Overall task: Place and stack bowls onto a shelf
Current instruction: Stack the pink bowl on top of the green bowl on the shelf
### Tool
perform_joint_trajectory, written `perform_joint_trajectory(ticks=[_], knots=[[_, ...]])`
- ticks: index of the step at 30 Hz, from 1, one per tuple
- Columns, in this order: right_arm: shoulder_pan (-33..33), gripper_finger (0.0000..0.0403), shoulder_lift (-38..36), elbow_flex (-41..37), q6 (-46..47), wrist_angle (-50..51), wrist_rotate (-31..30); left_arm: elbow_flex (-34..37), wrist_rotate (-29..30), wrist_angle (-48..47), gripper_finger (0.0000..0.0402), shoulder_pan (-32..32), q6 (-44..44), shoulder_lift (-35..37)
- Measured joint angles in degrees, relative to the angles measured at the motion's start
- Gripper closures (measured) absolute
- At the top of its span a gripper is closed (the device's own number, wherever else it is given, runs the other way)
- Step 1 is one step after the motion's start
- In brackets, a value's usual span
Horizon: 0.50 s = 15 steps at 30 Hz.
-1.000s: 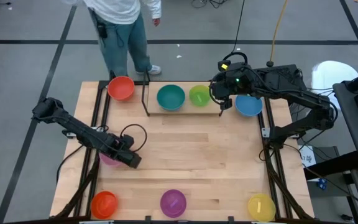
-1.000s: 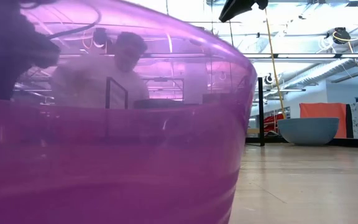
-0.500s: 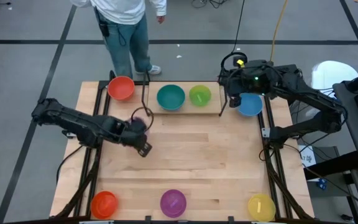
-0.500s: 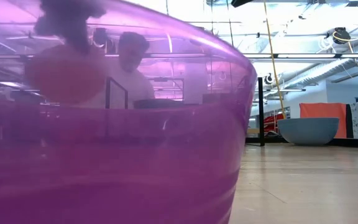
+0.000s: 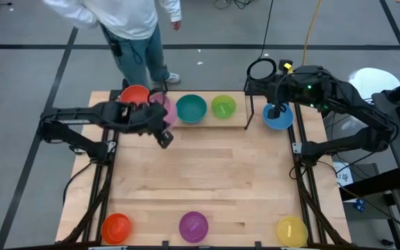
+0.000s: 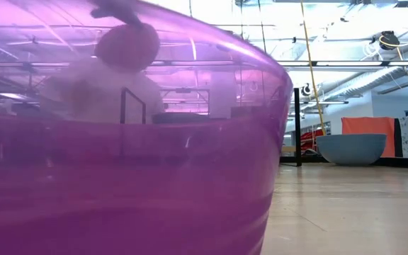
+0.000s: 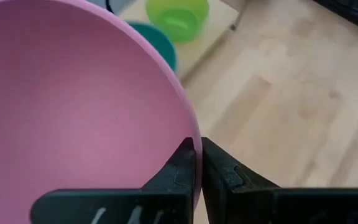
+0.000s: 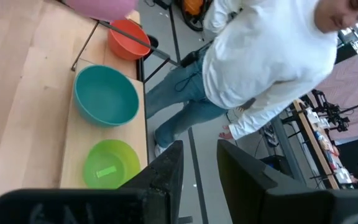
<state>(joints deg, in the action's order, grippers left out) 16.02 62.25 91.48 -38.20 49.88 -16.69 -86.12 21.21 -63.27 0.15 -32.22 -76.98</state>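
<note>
- Desk [image 5: 207, 180]: big light-wood top. Purple bowl [image 5: 194, 226], yellow bowl [image 5: 292, 230] and red bowl [image 5: 116, 227] sit well apart along its near edge.
- Shelf [image 5: 207, 122]: low wood board at the far edge with thin black rod uprights. Teal bowl [image 5: 190, 108] and green bowl [image 5: 223, 106] sit on it side by side; its left end is bare.
- Orange bowl [image 5: 135, 97] sits off the shelf's left end, blue bowl [image 5: 278, 117] off its right end.
- Pink bowl [image 7: 73, 118]: carried above the shelf's left end, near the orange bowl, tilted. Plain, glossy, thin-walled, round, with a deep smooth inside.
- Handling, my judgement: light and stiff plastic, slick on the curved wall, not fragile. The rim is the only sensible hold, pinched with one finger inside and one outside; a one-sided grip lets it swing.
- Left gripper [image 7: 199, 163]: fingers clenched on the pink bowl's rim, wall sandwiched between them.
- Right gripper [image 8: 199, 163]: hovers over the blue bowl, fingers parted, grasping nothing.
- A person in a white top stands beyond the far edge.
</note>
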Motion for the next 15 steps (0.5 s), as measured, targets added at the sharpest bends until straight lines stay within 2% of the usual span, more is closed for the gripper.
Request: perform_joint_trajectory(ticks=[3, 8, 15], knots=[[0.0, 0.031, -0.5, 0.0, 0.0, 0.3, 0.0, -3.7, -0.5, 0.0, 0.0392, 4.1, 7.1, -2.4], [0.0, 0.031, -1.2, 0.0, 0.0, 0.5, -2.2, -11.1, -5.2, 0.6, 0.0392, 9.9, 17.0, -8.1], [0.0, 0.031, -1.5, 0.0, 0.0, 1.3, -6.0, -20.1, -11.5, 0.2, 0.0392, 14.3, 28.0, -18.2]])
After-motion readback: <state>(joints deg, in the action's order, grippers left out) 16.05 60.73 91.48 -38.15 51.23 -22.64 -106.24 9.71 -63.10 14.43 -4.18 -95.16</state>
